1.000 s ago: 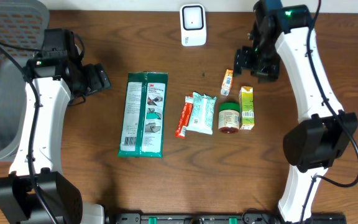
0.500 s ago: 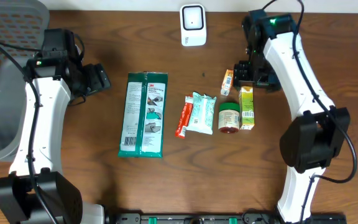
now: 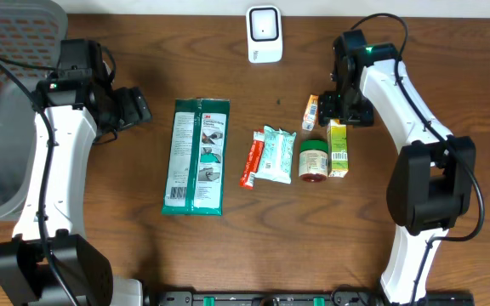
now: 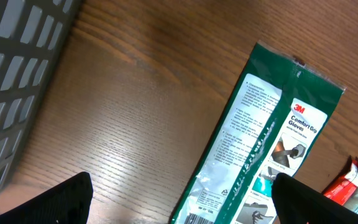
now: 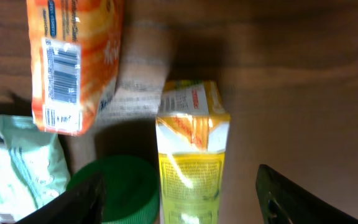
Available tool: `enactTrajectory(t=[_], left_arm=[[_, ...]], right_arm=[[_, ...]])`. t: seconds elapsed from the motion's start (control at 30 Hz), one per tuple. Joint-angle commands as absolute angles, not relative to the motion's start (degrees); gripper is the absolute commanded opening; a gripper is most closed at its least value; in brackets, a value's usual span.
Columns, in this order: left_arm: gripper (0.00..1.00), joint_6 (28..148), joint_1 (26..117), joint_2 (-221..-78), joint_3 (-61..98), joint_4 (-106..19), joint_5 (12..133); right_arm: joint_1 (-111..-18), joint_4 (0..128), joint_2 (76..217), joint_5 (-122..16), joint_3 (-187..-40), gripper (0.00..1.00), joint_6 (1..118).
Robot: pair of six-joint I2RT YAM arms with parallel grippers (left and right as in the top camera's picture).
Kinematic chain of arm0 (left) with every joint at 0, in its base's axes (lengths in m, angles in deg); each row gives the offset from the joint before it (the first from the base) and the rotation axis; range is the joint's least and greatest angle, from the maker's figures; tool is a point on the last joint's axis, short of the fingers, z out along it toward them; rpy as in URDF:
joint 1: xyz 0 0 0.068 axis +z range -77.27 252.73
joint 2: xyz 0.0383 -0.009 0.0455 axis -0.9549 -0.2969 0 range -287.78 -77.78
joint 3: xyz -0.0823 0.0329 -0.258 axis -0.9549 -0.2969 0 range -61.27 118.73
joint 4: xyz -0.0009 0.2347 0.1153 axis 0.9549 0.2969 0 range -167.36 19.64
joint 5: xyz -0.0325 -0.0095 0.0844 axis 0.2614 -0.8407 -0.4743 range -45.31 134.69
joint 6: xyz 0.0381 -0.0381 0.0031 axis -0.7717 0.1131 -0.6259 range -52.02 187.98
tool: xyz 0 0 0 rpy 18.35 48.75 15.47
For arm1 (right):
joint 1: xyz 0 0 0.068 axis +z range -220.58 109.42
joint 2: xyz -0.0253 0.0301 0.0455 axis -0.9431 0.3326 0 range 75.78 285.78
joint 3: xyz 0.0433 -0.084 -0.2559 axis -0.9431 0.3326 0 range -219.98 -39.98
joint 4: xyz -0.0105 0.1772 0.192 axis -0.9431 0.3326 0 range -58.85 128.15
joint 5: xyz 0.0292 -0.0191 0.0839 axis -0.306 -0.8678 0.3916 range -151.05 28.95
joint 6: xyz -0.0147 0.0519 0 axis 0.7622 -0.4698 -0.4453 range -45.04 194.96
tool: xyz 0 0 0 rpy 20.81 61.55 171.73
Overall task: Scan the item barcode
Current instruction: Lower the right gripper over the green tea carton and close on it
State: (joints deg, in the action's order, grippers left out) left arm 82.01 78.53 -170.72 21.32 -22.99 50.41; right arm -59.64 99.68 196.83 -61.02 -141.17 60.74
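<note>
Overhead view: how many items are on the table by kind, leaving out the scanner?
Soft packets: 4 (green glove pack, pale teal pack, red sachet, orange packet)
Jar, green lid: 1
Carton, yellow-green: 1
Total: 6

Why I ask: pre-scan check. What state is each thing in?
Left gripper: open, empty.
Right gripper: open, empty.
Carton: lying flat.
Jar: on its side, lid on.
Orange packet: lying flat, barcode up.
Gloves pack: lying flat.
Scanner: untouched.
</note>
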Motion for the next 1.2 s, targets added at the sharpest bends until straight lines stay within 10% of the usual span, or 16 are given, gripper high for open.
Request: enactTrajectory(t=[0.0,1.17], left_arm=[[0.92,81.28,78.77,-171.01,21.47,-22.82,50.49],[0.92,81.28,78.77,-171.01,21.47,-22.82,50.49]], right_arm=[[-60.16,97.62,196.81,-61.02,-139.27,0.71,62.18],[-61.17,89.03,196.86,-61.94,-130.61,0.62,62.16]])
